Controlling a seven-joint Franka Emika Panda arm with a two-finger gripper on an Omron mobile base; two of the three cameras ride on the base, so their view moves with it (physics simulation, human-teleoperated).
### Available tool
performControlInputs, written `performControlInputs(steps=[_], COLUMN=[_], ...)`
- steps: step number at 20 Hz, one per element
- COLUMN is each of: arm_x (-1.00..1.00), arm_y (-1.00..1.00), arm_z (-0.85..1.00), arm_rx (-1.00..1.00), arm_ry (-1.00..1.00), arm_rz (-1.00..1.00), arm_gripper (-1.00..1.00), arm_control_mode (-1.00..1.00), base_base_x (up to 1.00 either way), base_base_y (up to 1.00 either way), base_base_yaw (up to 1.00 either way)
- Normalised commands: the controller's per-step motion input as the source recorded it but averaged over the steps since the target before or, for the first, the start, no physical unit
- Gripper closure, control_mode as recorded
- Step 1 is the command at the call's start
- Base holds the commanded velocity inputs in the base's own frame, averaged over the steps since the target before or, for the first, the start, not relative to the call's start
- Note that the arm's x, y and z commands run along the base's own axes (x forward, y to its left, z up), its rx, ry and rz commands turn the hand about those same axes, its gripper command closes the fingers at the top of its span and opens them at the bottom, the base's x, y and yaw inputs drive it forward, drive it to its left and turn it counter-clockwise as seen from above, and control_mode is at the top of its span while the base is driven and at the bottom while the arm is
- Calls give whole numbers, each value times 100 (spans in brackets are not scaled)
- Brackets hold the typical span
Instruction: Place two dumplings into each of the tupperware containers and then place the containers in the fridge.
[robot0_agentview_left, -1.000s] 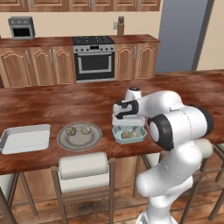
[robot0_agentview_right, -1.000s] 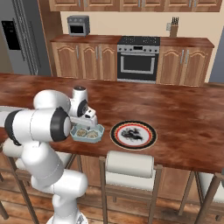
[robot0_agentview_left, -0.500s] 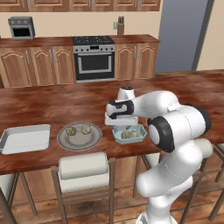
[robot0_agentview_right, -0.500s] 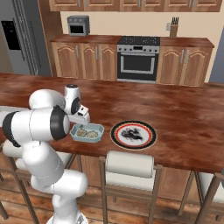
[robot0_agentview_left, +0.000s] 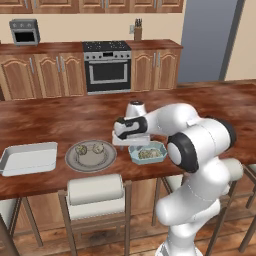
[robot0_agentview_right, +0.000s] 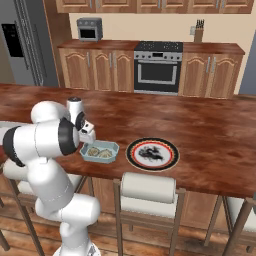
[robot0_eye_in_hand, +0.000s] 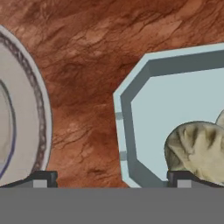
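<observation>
Dumplings (robot0_agentview_left: 146, 154) sit inside the light blue tub (robot0_agentview_left: 148, 152), white tray (robot0_agentview_left: 29, 159) bare, pincer (robot0_eye_in_hand: 111, 177) spread wide.

We see a shallow light blue octagonal tub (robot0_agentview_left: 148, 153) sitting flat near the front edge of the wooden counter, with two pale tan dumplings with crimped tops (robot0_agentview_left: 145, 154) lying side by side in it. From the hand view, one of them (robot0_eye_in_hand: 197, 146) rests on the tub's floor close to its wall (robot0_eye_in_hand: 131, 131). Well to the left lies a larger white-grey rectangular tray (robot0_agentview_left: 29, 158), flat and empty. Between the two, two more pale dumplings (robot0_agentview_left: 89, 148) sit on a round grey plate. The tall dark grey fridge (robot0_agentview_right: 22, 45) stands shut in the far corner.
</observation>
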Motion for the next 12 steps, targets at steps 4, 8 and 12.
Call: performControlInputs(steps=[4,8,12], arm_x=[0,0,0], arm_y=[9,0,0], arm_z=[-22,-32,-36], arm_rx=[0,0,0], arm_ry=[0,1,2], arm_rz=[0,0,0], arm_gripper=[-100,-100,-100], arm_control_mode=[-100,-100,-100], base_base_x=[0,0,0], base_base_y=[0,0,0], base_base_yaw=[0,0,0])
